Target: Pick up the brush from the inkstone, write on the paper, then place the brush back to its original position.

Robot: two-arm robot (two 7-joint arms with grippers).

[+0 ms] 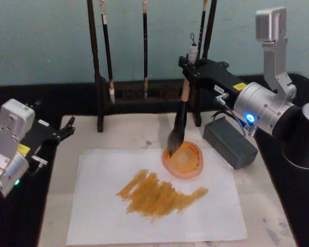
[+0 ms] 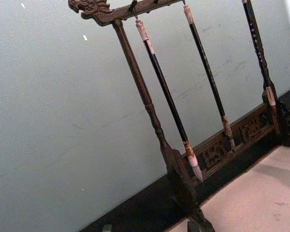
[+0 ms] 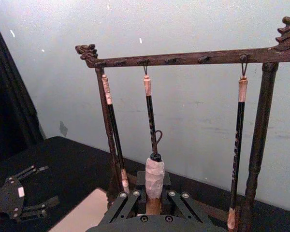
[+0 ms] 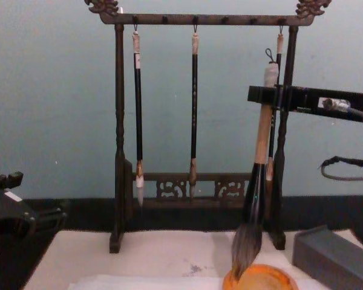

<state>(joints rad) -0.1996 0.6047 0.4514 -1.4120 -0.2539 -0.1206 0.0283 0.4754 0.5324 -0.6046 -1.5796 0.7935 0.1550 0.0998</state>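
Brush (image 1: 181,119) upright in grip of right tool (image 1: 188,65), tip at orange inkstone (image 1: 189,165), rack (image 1: 99,77) behind

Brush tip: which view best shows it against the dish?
Head view: the brush tip sits at the orange dish's left rim. Chest shows the bristles side-on; right wrist shows the taped handle top in the right hand.

The right arm reaches in level, and the right gripper (image 1: 188,67) is clamped on the upper handle of the brush (image 1: 179,123), which hangs straight below it. Well apart to its left and lower, the left gripper (image 1: 67,129) rests with fingers spread.
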